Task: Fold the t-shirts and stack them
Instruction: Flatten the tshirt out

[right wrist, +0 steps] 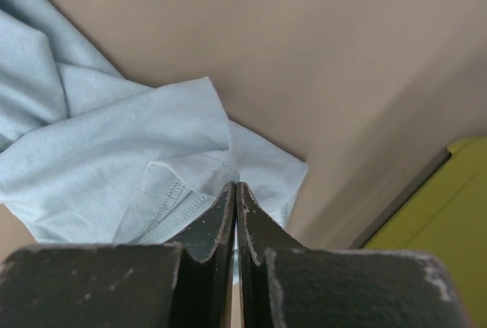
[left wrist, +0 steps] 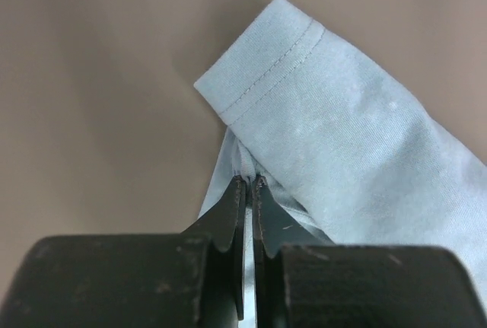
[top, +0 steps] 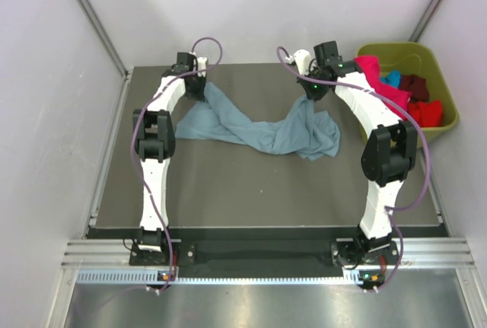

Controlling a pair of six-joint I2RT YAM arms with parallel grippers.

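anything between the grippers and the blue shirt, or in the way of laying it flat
Nothing visible. Left gripper and right gripper are each shut on the blue shirt. The table near it holds nothing else; the bin sits off to the right.

Olive-green bin (top: 440, 65) by far-R corner of dark table (top: 251, 191).

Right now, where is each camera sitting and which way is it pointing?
Top: above and behind the arms, looking down on the table, blue shirt and bin; both arms show.
Left wrist: on the left arm, looking past the left hand pinching the shirt.
Right wrist: on the right arm, looking past the right hand pinching the shirt.
All three share the shirt; top and right wrist share the bin.
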